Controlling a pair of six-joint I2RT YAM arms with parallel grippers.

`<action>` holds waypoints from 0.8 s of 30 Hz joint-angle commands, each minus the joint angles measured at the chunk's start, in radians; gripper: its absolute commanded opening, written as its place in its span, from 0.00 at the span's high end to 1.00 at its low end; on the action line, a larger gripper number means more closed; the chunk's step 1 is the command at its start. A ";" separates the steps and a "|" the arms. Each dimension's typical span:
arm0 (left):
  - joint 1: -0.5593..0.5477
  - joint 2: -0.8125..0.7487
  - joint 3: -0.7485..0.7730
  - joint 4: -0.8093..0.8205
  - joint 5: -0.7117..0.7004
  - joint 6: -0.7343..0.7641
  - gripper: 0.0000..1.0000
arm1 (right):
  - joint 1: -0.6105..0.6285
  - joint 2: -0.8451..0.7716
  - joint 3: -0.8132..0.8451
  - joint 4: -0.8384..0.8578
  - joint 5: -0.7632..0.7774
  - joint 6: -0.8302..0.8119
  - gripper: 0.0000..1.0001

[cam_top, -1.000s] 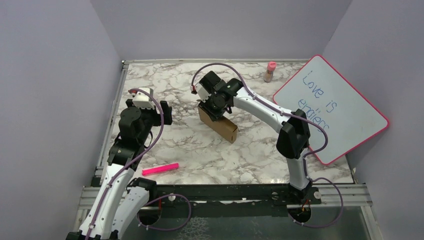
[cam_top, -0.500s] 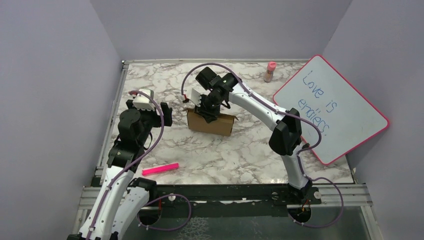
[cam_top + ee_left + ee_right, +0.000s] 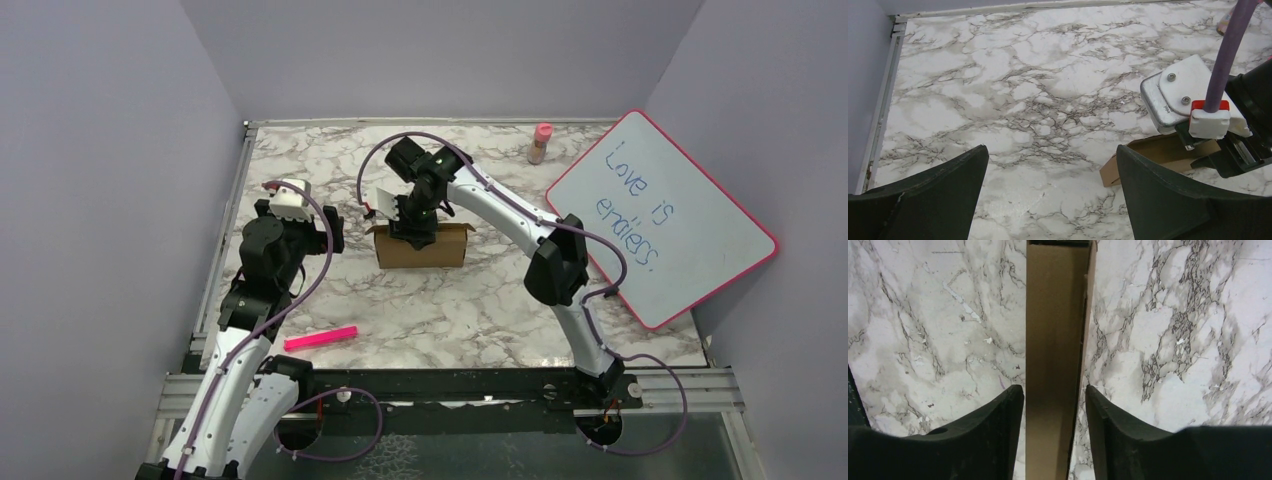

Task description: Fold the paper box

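The paper box (image 3: 425, 250), plain brown cardboard, stands on its long edge in the middle of the marble table, parallel to the near edge. My right gripper (image 3: 412, 232) points down at a slant over its left half. In the right wrist view the box's narrow top edge (image 3: 1055, 315) runs between the two fingers of the right gripper (image 3: 1054, 387), with a thin gap on each side, so the jaws stand open around it. My left gripper (image 3: 335, 228) hovers left of the box, wide open and holding nothing (image 3: 1052, 147). The box's left end (image 3: 1148, 155) shows past its right finger.
A pink marker (image 3: 320, 338) lies near the front left. A pink-framed whiteboard (image 3: 660, 215) leans at the right edge. A small pink-capped bottle (image 3: 541, 143) stands at the back right. Lilac walls close in the left, back and right sides.
The right arm has swung the box from a diagonal to parallel with the near edge and shifted it slightly left. Its jaws have eased apart a little. The left arm has stayed put.
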 commanded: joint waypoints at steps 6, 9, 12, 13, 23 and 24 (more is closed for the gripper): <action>0.007 0.003 -0.012 0.041 0.079 0.031 0.02 | 0.005 -0.064 0.028 0.062 0.042 0.053 0.24; 0.007 -0.001 -0.018 0.052 0.114 0.044 0.03 | 0.005 -0.142 -0.018 0.161 0.041 0.158 0.18; 0.001 -0.004 -0.022 0.054 0.120 0.055 0.03 | 0.005 -0.247 -0.145 0.285 0.058 0.267 0.16; -0.002 -0.005 -0.023 0.053 0.120 0.055 0.03 | 0.005 -0.284 -0.200 0.334 0.072 0.310 0.16; -0.032 0.051 -0.007 0.038 0.196 0.105 0.04 | 0.003 -0.612 -0.664 0.650 0.345 0.629 0.17; -0.032 0.058 -0.003 0.031 0.197 0.112 0.04 | 0.003 -0.633 -0.695 0.661 0.379 0.647 0.17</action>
